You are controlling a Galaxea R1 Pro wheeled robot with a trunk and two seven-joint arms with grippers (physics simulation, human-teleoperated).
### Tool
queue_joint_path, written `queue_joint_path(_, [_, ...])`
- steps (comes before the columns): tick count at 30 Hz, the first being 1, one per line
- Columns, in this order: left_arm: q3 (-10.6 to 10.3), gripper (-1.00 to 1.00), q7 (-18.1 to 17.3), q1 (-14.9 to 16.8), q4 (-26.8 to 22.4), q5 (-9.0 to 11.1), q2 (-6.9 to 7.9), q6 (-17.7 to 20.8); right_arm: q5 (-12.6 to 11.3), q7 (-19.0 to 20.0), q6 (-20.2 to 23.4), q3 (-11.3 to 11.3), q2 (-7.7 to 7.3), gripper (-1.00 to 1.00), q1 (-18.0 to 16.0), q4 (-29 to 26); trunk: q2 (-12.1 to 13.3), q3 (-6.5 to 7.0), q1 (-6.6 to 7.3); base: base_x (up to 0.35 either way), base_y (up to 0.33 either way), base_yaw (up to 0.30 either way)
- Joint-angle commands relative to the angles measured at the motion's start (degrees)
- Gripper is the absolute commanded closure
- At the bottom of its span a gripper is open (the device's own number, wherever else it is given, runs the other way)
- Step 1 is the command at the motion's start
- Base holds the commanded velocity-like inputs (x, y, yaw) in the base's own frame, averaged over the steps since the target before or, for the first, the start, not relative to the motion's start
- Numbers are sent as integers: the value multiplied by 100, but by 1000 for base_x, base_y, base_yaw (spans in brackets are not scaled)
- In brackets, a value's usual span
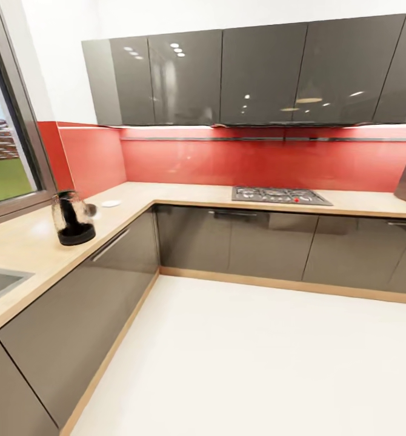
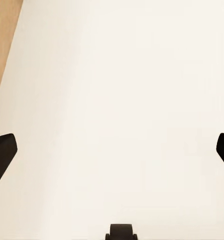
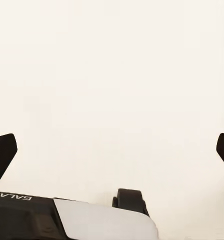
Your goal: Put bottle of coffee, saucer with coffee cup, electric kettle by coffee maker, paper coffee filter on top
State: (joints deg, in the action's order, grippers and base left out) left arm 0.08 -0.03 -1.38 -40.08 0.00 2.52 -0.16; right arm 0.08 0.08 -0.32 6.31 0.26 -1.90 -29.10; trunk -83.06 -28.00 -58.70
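Stood on the tabletop point(image 1: 21, 242) beside the window, well ahead of both tools: the electric kettle point(image 1: 74, 219), glass body over a black base, with a small white saucer point(image 1: 111, 203) just beyond it. Probably fragile and slick on the glass, modest in weight; best taken by the stiff base or handle, not squeezed across the body. Left tool point(image 2: 112, 150) spread wide over pale floor point(image 1: 257, 363), empty. Right tool point(image 3: 112, 150) likewise spread, pinching nothing.
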Motion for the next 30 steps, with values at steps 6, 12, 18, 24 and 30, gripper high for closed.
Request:
queue_joint_path(6, [-1,-100,1,-3,-9,0,2,-2,1,1,-3,11,-4,-100,-3,1,-2,-5,-3,303,-155,62])
queue_joint_path(12, [0,-100,-2,-3,-9,0,2,-2,1,1,-3,11,-2,-100,-3,1,-2,-5,-3,303,-150,109])
queue_joint_path(18, [1,-100,2,-3,-9,0,3,-2,1,1,-3,11,-2,-100,-3,1,-2,-5,-3,303,-143,146])
queue_joint_path(24, [0,-100,-1,-3,-9,0,3,-2,1,1,-3,11,-1,-100,-3,1,-2,-5,-3,303,-124,151])
queue_joint_path(30, [1,-100,-4,-3,-9,0,-1,-2,1,1,-3,10,-3,-100,-3,1,-2,-5,-3,303,-111,139])
